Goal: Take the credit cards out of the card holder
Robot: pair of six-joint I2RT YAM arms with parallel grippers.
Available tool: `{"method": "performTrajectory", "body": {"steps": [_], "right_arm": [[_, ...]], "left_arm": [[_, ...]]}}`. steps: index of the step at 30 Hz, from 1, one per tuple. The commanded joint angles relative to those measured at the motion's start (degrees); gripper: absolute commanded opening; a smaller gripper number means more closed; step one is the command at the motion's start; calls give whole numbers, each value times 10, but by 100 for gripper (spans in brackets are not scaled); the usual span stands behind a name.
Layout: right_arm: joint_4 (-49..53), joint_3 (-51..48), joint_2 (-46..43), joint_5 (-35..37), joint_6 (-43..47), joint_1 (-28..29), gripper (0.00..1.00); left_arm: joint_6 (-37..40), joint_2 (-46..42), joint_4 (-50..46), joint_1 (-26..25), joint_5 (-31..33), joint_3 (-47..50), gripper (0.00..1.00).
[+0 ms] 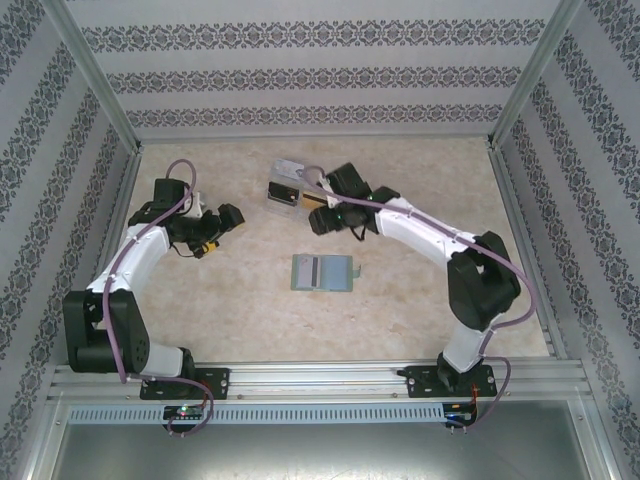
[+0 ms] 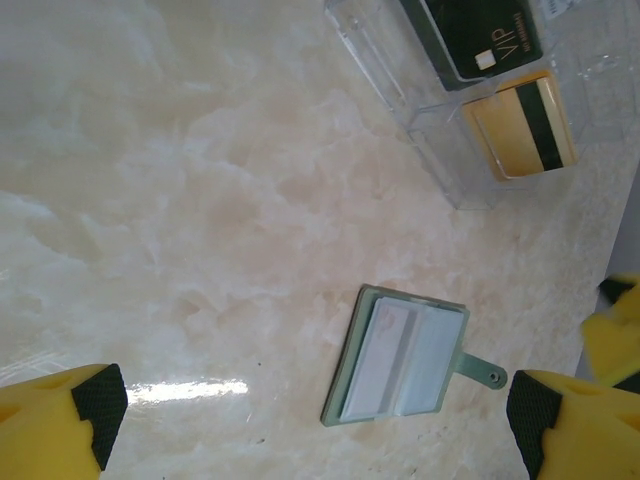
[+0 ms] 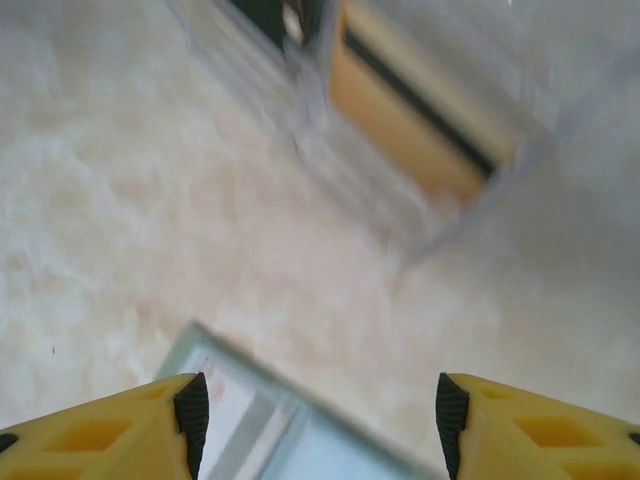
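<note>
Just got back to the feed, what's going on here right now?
A dark card and a gold card lie in the clear box. The right gripper hangs open and empty close to that box. The card holder lies opened flat on the table, nearer the arm bases. The left gripper hangs open off to the left, holding nothing.

High fixed view from behind, two close downward wrist views, all sharing the card holder (image 1: 322, 272)
</note>
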State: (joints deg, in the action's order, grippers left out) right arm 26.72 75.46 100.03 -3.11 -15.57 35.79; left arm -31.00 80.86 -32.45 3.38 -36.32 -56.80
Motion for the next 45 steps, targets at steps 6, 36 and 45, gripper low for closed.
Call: {"method": "performTrajectory", "body": {"steps": [6, 36, 45], "right_arm": [[-24, -129, -51, 41, -193, 55, 64], [12, -84, 93, 98, -216, 104, 48], [2, -101, 94, 100, -215, 100, 39]], "left_arm": [[-14, 19, 25, -35, -7, 3, 100], [-95, 138, 129, -213, -9, 21, 49], [-106, 183, 149, -260, -18, 2, 32]]}}
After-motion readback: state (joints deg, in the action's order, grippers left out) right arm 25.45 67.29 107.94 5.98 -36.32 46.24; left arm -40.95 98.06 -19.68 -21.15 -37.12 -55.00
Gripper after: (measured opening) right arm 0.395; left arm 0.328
